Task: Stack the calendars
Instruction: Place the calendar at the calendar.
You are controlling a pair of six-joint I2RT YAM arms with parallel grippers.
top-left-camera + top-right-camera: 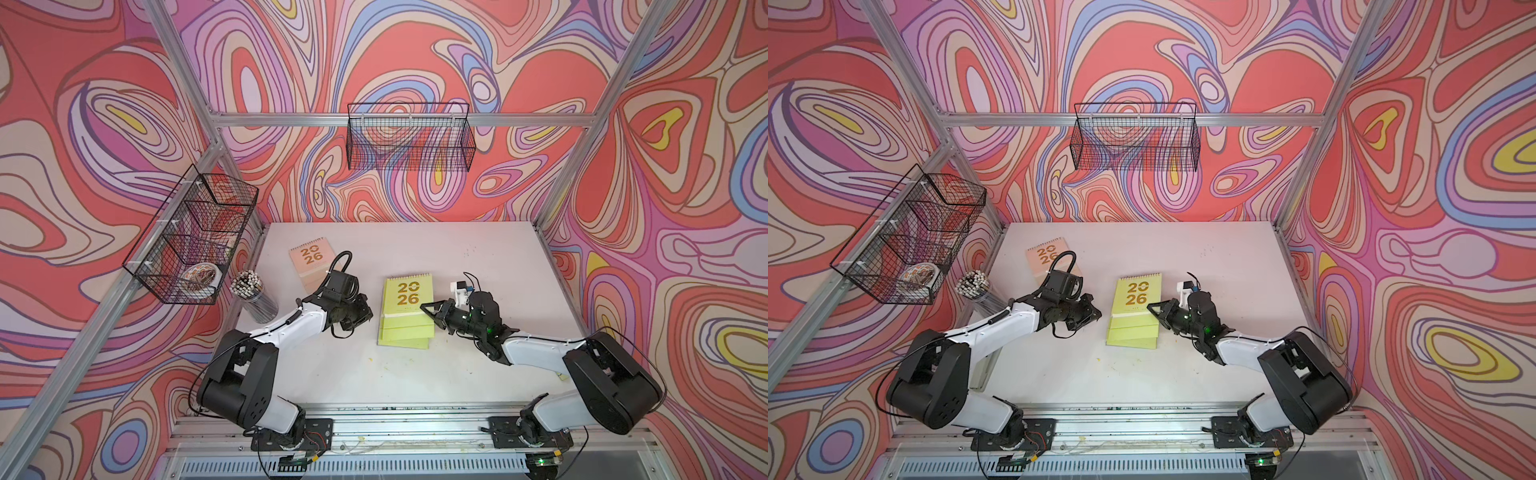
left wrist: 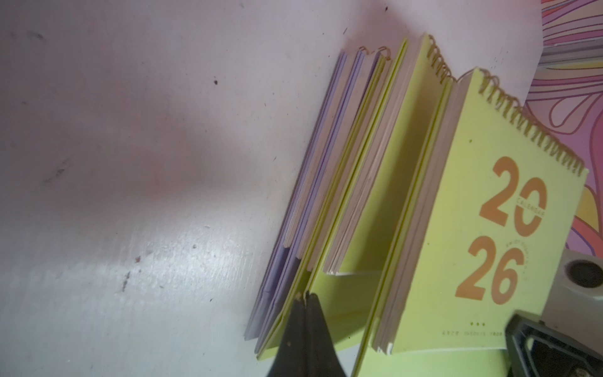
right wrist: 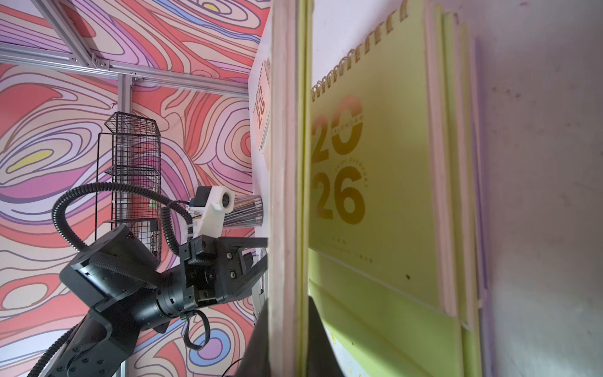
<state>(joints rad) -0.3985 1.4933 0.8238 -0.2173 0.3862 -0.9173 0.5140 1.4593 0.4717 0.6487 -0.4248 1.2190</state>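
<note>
Held piece: the right gripper (image 1: 424,308) is clamped on the right long edge of the top lime green spiral-bound calendar (image 1: 407,293), gold "2026" on its cover. In the right wrist view its page block runs between the two dark fingers.
Where it sits: over the pile of calendars (image 1: 405,334) mid-table, spiral end far, long axis running near to far, in line with the pile.
Contact: the shadowed cover of the next lime green calendar (image 3: 375,196) shows beneath it, so I judge it slightly raised, not set down.
Pile make-up: a third lime one below that, then two lavender calendars (image 2: 280,280). The near edges are stepped, not flush.
Left gripper (image 2: 305,297): fingers pressed together, nothing seen between them, tips at the pile's left edge.
Key relation: the right fingers reach in from the right, so the piece probably needs lowering straight down, then letting go.
Left to stack: the peach pink spiral-bound calendar (image 1: 309,259) lies flat on the white tabletop (image 1: 498,257), far left and well apart from the pile. It is partly hidden by the left arm, which is nearer to it.
</note>
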